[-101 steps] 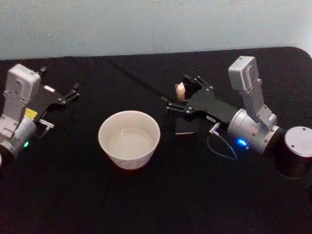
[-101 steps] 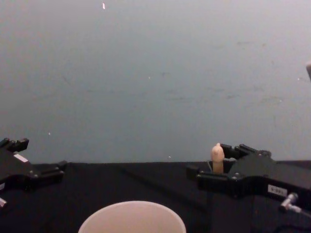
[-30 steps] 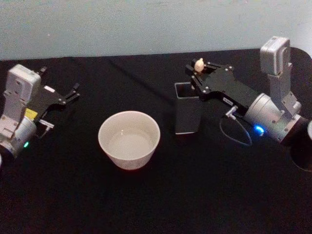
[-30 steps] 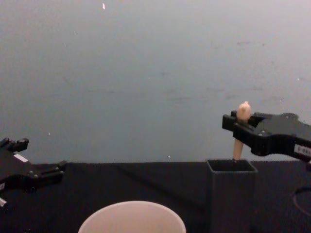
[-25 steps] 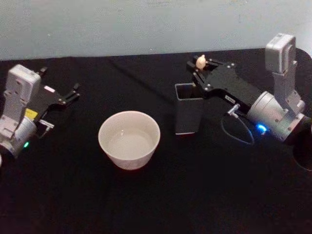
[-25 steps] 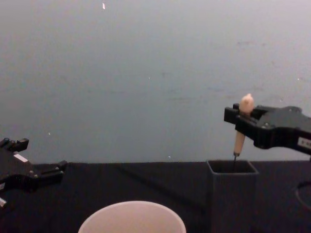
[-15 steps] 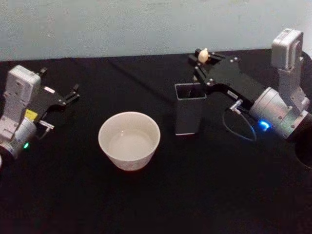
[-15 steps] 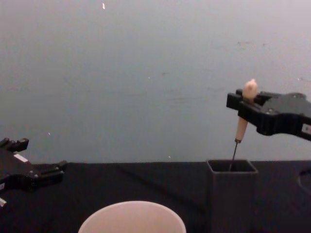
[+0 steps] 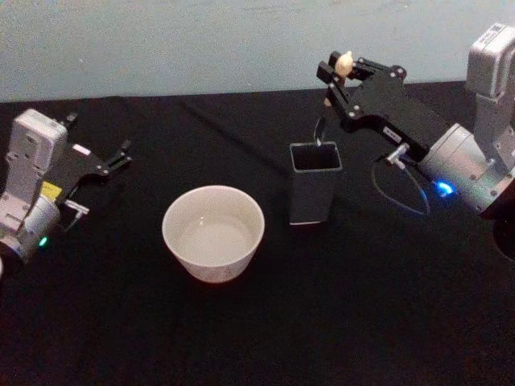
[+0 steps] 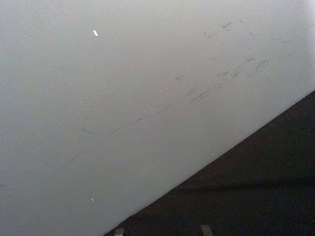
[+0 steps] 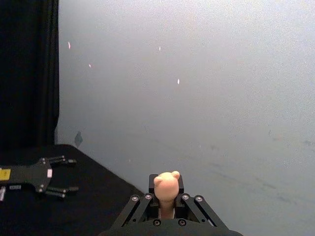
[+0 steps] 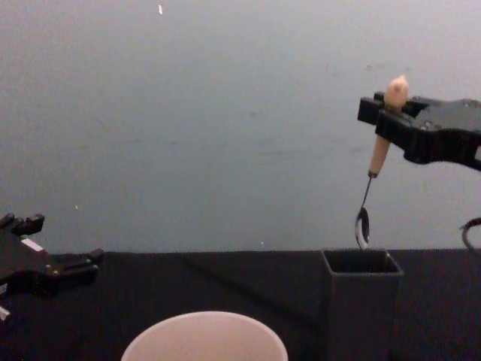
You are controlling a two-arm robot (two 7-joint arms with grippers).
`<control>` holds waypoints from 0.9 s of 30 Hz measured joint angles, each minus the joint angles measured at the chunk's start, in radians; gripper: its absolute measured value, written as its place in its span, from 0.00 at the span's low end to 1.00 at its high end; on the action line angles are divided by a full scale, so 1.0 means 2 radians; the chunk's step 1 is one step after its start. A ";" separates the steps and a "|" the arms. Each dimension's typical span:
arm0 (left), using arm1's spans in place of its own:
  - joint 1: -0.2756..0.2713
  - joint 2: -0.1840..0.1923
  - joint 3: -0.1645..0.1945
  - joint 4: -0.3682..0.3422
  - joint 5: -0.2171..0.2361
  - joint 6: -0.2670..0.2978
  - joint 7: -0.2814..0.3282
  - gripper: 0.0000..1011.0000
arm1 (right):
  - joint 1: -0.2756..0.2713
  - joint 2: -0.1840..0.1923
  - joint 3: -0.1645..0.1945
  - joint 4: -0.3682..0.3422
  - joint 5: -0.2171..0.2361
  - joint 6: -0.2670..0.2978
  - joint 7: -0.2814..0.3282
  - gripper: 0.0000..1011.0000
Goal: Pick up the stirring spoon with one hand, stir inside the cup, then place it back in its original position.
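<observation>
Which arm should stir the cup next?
Right. The right gripper holds the stirring spoon just above the holder, beside the cup. The left gripper rests open and empty on the left.

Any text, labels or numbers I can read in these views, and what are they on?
No text is legible.
The yellow sticker on the parked left arm: too blurred to read.
The white sticker by the open left gripper: blurred too.
The white label on the right gripper, shut on the spoon above the holder: too small to read.
</observation>
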 joint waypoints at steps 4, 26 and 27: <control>0.000 0.000 0.000 0.000 0.000 0.000 0.000 0.99 | 0.000 0.001 0.003 -0.007 0.004 -0.003 0.001 0.16; 0.000 0.000 0.000 0.000 0.000 0.000 0.000 0.99 | 0.019 -0.021 -0.049 0.008 0.029 -0.012 0.043 0.16; 0.000 0.000 0.000 0.000 0.000 0.000 0.000 0.99 | 0.020 -0.023 -0.054 0.012 0.031 -0.013 0.046 0.16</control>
